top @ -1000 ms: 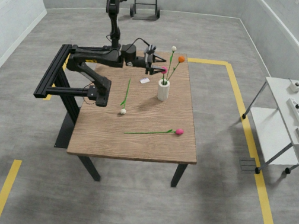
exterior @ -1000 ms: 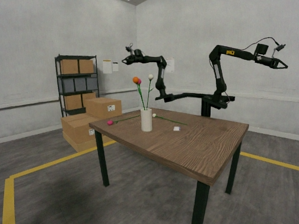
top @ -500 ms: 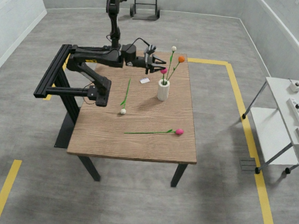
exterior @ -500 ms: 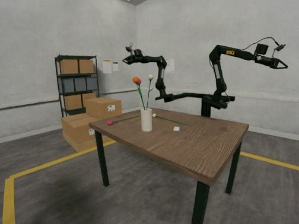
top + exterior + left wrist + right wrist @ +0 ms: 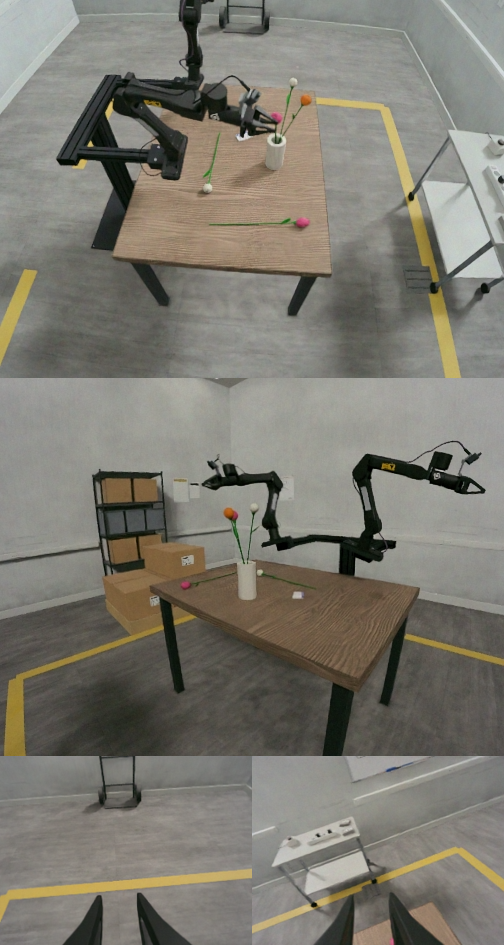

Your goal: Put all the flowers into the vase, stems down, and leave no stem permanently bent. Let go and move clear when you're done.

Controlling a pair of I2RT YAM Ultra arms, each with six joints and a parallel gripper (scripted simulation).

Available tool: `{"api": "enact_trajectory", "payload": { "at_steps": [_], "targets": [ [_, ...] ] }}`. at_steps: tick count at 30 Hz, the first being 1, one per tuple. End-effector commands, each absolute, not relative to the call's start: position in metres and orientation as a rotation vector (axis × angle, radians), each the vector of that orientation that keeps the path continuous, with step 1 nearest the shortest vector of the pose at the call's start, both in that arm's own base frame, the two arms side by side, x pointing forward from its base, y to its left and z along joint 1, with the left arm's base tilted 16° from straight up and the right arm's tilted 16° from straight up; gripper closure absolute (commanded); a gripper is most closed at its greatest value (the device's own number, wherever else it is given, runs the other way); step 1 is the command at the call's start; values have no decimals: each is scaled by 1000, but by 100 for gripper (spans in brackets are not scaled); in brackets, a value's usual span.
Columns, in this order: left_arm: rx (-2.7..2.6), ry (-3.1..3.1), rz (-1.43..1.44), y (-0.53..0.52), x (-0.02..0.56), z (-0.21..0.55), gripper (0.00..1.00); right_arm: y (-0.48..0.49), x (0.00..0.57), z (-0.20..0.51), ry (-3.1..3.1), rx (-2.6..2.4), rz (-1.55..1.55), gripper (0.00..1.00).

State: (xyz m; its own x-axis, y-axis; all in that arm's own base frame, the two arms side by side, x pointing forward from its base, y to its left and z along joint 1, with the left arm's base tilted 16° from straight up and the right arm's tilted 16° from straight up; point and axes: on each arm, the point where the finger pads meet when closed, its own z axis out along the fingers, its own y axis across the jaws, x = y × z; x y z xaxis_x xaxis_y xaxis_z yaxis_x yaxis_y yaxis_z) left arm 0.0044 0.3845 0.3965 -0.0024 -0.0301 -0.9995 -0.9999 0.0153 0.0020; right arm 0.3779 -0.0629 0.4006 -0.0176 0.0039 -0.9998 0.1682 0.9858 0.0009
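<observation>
In the top view, three flowers stand in the vase (image 5: 275,152) (image 5: 246,580); pinch the loose white flower (image 5: 207,188) (image 5: 260,572) or pink flower (image 5: 302,222) (image 5: 185,585) low on its stem, then lower it straight—no levering on the rim. In the exterior view, the carton labels (image 5: 187,560) are too small to read. Your wrist views show left gripper (image 5: 484,491) (image 5: 119,899) and right gripper (image 5: 275,126) (image 5: 203,484) (image 5: 371,899) parted, nothing between.

We are seeing the right gripper (image 5: 278,125) (image 5: 203,484) (image 5: 371,899) dipping a little compared with the earlier top and exterior views, while its arm's elbow (image 5: 123,89) (image 5: 274,477) is rising slightly.
</observation>
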Motion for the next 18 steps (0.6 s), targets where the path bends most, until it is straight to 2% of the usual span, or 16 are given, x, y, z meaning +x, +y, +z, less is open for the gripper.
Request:
{"api": "enact_trajectory", "payload": {
  "at_steps": [1, 10, 18],
  "targets": [
    [-1204, 1209, 1202, 382, 3, 405, 70, -102, 371, 399, 1578, 214, -212, 70],
    [-1204, 1209, 1202, 382, 3, 405, 70, -164, 348, 399, 1561, 344, -346, 70],
    [-1204, 1209, 1202, 382, 3, 405, 70, -171, 348, 395, 1572, 357, -358, 70]
  ]
}}
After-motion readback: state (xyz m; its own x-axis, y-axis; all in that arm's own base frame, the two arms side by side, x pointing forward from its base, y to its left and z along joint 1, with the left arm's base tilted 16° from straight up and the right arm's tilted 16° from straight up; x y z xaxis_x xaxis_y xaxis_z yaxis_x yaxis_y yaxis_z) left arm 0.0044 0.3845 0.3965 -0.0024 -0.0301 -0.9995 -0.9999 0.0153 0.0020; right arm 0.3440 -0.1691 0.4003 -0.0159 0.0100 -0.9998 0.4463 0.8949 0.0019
